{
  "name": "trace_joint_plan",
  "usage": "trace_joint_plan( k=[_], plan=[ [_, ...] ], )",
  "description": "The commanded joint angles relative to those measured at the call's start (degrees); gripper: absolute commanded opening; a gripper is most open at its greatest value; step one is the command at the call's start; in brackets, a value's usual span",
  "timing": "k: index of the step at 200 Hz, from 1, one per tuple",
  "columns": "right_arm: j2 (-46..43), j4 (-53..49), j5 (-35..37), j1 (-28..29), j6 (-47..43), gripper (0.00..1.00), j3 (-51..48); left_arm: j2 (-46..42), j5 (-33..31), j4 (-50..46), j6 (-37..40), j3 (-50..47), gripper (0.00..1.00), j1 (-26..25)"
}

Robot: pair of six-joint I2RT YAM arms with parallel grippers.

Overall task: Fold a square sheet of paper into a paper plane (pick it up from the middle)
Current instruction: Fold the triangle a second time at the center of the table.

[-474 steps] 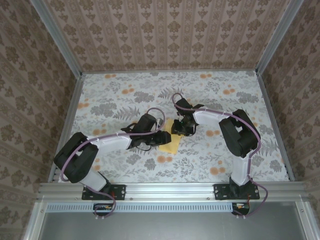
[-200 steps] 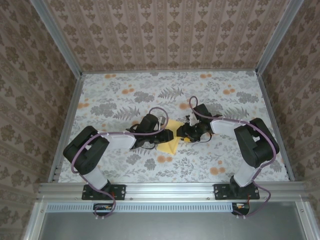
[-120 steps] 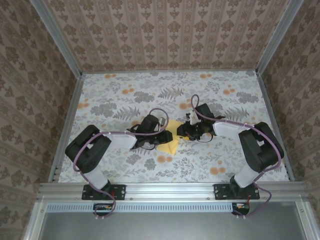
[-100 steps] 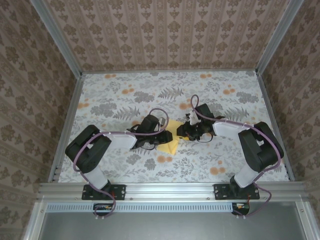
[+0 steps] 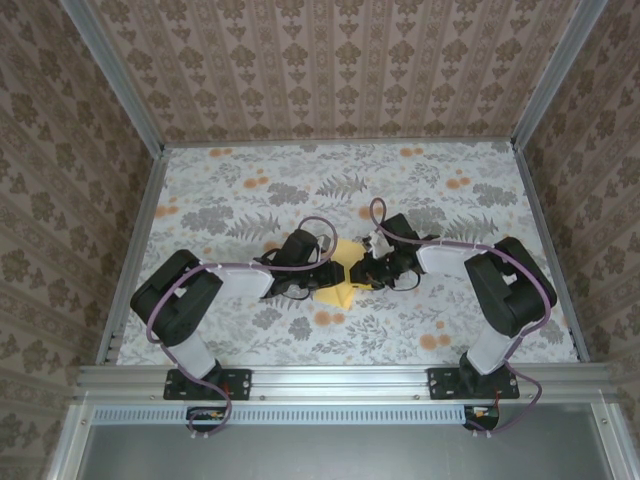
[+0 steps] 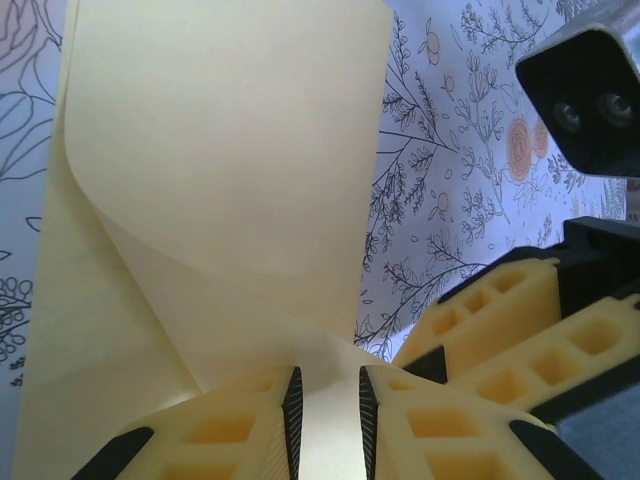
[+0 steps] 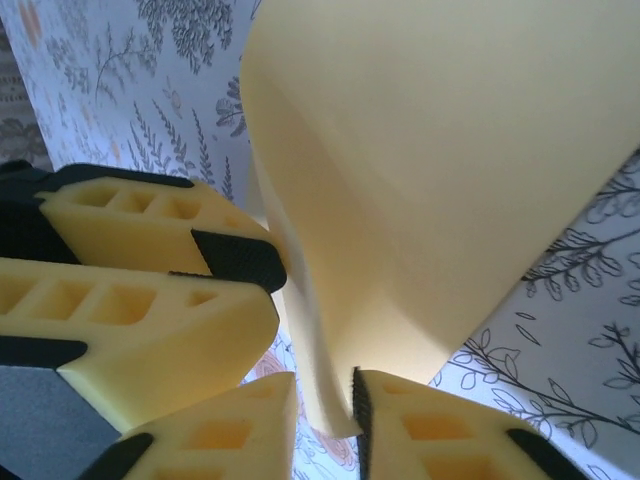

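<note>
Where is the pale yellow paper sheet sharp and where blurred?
Left wrist view: pale yellow square sheet of paper sharp, soft shadow under its curl. Right wrist view: it blurs near the right gripper. Top external view: small, half hidden.

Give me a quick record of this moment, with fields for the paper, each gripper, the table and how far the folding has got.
sheet of paper: pale yellow, bent up into a curve between the two grippers
left gripper: jaws nearly together, pinching the sheet of paper
right gripper: jaws nearly together, an edge of the sheet of paper between them
gripper positions: fingertips close together, facing each other mid-table
table: floral-patterned cover
progress: no plane shape yet
</note>
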Motion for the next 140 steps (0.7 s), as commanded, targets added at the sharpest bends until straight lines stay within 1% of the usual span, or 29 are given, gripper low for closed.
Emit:
trace_joint_plan(
  k=[1,14,22,67,140],
  plan=[
    [0.84,-3.54,0.99,0.16,-1.95,0.14,0.54,-0.10,-0.57,-0.34,-0.35,-0.11,0.26,0.01],
    [0.98,-5.52,3.34,0.15,-3.20,0.08,1.52,-0.33,-0.24,-0.42,-0.32,0.01,0.26,0.02],
    [1.29,-6.27,4.12,0.15,-4.10,0.06,2.09,-0.31,0.25,-0.56,-0.04,0.15,0.25,0.03],
    [3.21,-8.85,7.47,0.15,-7.34,0.06,4.06,0.76,1.84,-0.65,0.18,0.64,0.23,-0.01],
    [4.93,-9.99,8.03,0.12,-8.81,0.07,6.25,1.60,3.64,-1.13,1.05,2.14,0.23,-0.53]
  ],
)
